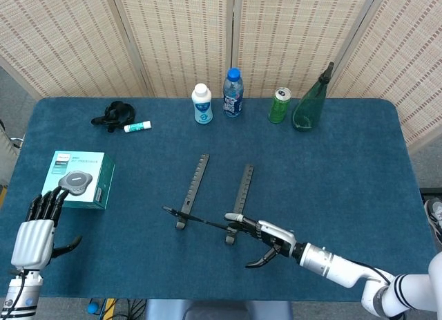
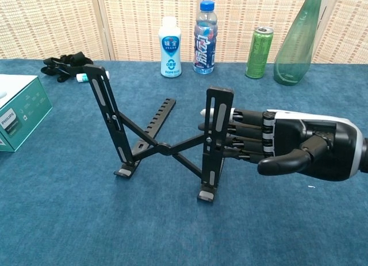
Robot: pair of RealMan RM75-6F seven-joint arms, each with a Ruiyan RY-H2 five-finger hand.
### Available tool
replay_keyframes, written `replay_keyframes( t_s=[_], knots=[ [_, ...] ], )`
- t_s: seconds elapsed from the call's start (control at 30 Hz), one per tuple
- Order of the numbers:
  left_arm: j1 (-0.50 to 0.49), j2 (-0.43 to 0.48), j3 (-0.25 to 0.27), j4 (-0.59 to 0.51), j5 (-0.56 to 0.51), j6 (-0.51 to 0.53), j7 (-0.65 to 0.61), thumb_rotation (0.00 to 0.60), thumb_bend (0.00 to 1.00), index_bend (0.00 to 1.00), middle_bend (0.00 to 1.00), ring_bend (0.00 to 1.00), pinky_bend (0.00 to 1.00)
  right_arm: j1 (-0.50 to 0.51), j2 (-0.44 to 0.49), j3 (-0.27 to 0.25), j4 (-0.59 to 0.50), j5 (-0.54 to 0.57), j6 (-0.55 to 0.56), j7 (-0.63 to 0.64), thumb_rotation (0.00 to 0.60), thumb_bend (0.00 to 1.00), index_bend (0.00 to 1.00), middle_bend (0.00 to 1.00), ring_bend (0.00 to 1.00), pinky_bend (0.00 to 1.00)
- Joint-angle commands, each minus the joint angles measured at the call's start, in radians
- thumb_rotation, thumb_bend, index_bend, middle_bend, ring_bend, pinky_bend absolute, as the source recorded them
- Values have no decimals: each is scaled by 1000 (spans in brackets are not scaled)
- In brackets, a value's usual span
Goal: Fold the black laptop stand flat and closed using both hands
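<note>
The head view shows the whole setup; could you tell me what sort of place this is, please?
Probably an indoor robot test or data-collection bench: a table with blue cloth, woven folding screens as a backdrop, and staged props such as a black laptop stand, drinks bottles and a boxed gadget.

Teal box (image 2: 17,114) at left edge of chest view: "PHILIPS" in white on its side. White bottle (image 2: 170,46) at back of table: blue label with characters "味全". Print on blue-capped bottle (image 2: 204,43) and green can (image 2: 257,45) too small to read.
</note>
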Motion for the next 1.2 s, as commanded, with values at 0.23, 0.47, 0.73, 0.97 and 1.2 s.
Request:
replay_keyframes(
  t_s=[0.23, 0.47, 0.73, 0.97, 1.2],
  knots=[
    [-27, 14, -5, 14, 5, -43, -40, 600, 148, 41, 11, 1, 0, -4, 77, 4, -41, -20, 73, -33, 600, 0, 0, 0, 0, 0],
    [-103, 31, -12, 69, 23, -170, -230, 600, 148, 79, 12, 2, 0, -20, 253, 9, -161, -35, 165, -128, 600, 0, 0, 0, 0, 0],
    [-246, 29, -12, 158, 114, -343, -486, 600, 147, 98, 40, 19, 0, -55, 400, 14, -265, -31, 227, -210, 600, 0, 0, 0, 0, 0],
    [-385, -36, -14, 265, 184, -456, -663, 600, 148, 140, 66, 39, 0, -87, 449, 20, -306, -26, 238, -241, 600, 0, 0, 0, 0, 0],
    [-468, -115, -10, 345, 196, -510, -749, 600, 147, 242, 116, 68, 0, -107, 461, 25, -320, -25, 228, -247, 600, 0, 0, 0, 0, 0]
  ],
)
